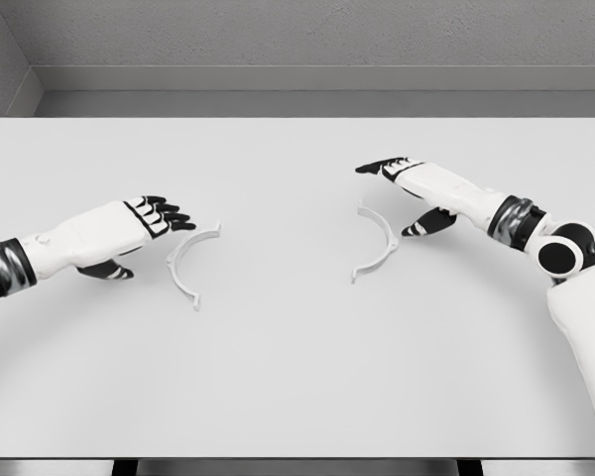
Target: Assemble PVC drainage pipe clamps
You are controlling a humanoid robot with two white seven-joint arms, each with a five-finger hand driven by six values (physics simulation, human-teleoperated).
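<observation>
My left robot hand [129, 230] comes in from the left edge of the worktop [297, 377], its black fingers [169, 213] stretched out loosely and grasping nothing, thumb tucked below. Just beside those fingertips, not quite touching as far as I can judge, lies the left clamp half [186, 263], a thin white half-ring with small flanged ends, its open side facing the middle of the worktop and its curve bowing toward the left edge. My right robot hand [421, 188] reaches in from the right edge, palm down and tilted, fingers extended and relaxed, holding nothing; its thumb [426, 225] hangs just beside the right clamp half [377, 241], and I cannot tell whether it touches it. That second half-ring lies flat, its curve bowing toward the right edge and its open side facing the middle of the worktop. The two halves sit well apart, with bare white surface between them, both nearer the far edge than the near one. I count two clamp halves and two robot hands in view. I can read no brand, label or writing on the parts, the hands or the worktop. Beyond the far edge I see a grey wall [307, 35] with a plain ledge running along its foot.
</observation>
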